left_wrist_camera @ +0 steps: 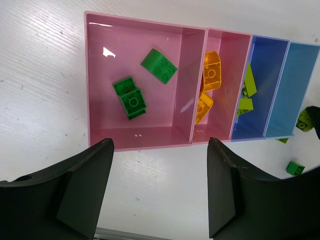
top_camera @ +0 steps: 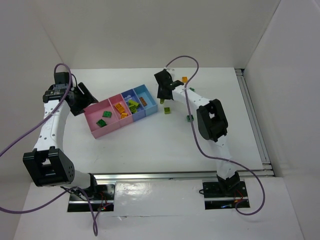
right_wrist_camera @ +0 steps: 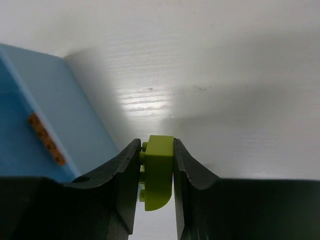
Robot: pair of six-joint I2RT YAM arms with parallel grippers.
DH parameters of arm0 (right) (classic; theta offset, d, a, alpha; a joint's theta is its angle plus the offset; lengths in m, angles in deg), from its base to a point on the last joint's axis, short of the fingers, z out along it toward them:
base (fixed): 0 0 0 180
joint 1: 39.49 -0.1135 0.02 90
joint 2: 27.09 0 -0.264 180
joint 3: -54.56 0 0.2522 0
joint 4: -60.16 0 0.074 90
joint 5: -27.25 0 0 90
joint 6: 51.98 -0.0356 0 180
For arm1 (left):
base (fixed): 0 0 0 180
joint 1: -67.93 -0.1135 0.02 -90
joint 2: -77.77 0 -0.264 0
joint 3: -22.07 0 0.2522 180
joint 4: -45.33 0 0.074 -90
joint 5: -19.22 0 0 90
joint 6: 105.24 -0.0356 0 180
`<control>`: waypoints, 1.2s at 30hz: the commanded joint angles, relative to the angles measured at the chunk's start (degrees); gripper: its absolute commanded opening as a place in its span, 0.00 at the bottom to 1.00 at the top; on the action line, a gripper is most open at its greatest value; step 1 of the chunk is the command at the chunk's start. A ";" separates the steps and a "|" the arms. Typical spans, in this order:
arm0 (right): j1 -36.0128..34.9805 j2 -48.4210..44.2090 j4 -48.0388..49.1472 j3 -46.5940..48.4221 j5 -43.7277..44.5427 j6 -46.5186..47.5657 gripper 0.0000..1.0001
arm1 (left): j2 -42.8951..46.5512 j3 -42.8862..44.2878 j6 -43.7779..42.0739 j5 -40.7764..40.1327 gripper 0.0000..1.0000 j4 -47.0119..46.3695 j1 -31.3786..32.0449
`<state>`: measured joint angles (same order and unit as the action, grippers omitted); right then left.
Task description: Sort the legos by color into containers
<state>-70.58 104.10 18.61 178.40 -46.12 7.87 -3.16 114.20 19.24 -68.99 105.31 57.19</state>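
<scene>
Gripping a lime-green lego, the right tool has both fingers pressed flat against the brick's sides. The studs point toward one finger. The tool hangs over bare tabletop, just beside the right end of the containers. In the right wrist view the light-blue bin fills the left edge, with a flat brown lego showing against the blue.

The left tool has its fingers spread wide with nothing between them. It hovers over the tabletop beside the left end of the row, by the outer wall of the large pink bin.

Bin contents, left wrist view:
- Large pink bin: dark green legos, a touching clump and one curved piece lying apart.
- Narrow pink bin: two orange legos, one nearer the far wall and one mid-bin.
- Blue bin: lime legos against its left wall.
- Light-blue bin at the far end: contents not readable from this view.

Loose on the tabletop, top view:
- Loose lime lego, near the right tool on its near side.
- Loose dark green lego, beside the right arm.
- Loose orange lego, on the arm's far side, well apart from the bins.
</scene>
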 commanded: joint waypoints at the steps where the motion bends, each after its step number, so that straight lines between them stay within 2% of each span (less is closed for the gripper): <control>1: -4.49 -9.99 3.79 -0.74 5.70 3.78 0.21 | -0.02 -0.41 -1.08 0.15 0.77 -1.04 0.02; 6: -8.45 -9.74 5.91 0.03 2.36 6.16 0.21 | -0.02 -0.41 -1.08 0.15 0.77 -1.04 0.02; 13: -11.71 2.91 0.90 17.34 -1.67 8.27 0.21 | -0.02 -0.41 -1.08 0.15 0.77 -1.04 0.02; 16: -11.71 7.92 -0.51 25.17 -3.78 7.74 0.26 | 0.59 -0.41 -1.08 0.15 0.77 -1.04 0.02; 17: -11.71 8.72 -0.51 27.10 -3.79 7.74 0.44 | 0.59 -0.41 -1.08 0.15 0.77 -1.04 0.02; 19: -11.71 9.95 -0.51 29.04 -5.45 7.74 0.62 | 1.21 -0.41 -1.08 0.15 0.77 -1.04 0.02; 20: -11.71 9.96 -0.51 29.83 -5.46 7.74 0.67 | 1.21 -0.41 -1.60 -0.37 0.77 -1.04 0.02; 22: -11.71 6.91 1.33 27.40 -4.15 8.27 0.68 | 1.21 -0.94 -1.61 -0.38 0.77 -1.04 0.02; 24: -11.71 2.60 5.63 18.10 -0.56 8.79 0.68 | 1.21 -0.94 -1.61 -0.38 0.77 -1.04 0.02; 25: -11.71 -2.47 7.30 14.23 3.55 8.79 0.64 | 1.21 -0.94 -1.61 -0.38 0.77 -1.04 0.02; 28: -9.53 -9.97 11.79 -0.97 8.58 6.78 0.54 | 1.21 -0.94 -1.61 -0.38 0.77 -1.04 0.02; 30: -8.56 -16.48 11.80 -10.09 9.30 5.29 0.47 | 1.21 -0.94 -1.61 -0.38 0.77 -1.04 0.02; 34: -6.71 -24.75 10.48 -22.50 8.79 3.96 0.49 | 0.68 -0.94 -1.61 -0.90 0.77 -1.04 0.02; 35: -6.70 -25.54 9.87 -24.11 7.21 3.96 0.52 | 0.68 -0.94 -1.61 -0.90 0.77 -1.04 0.02; 36: -6.70 -26.16 9.08 -25.26 6.67 3.44 0.62 | 0.68 -0.94 -1.61 -0.90 0.77 -1.04 0.02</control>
<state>-77.46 81.37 26.20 156.92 -40.00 12.88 -3.16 113.39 19.03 -69.41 105.29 57.21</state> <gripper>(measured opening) 0.568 0.773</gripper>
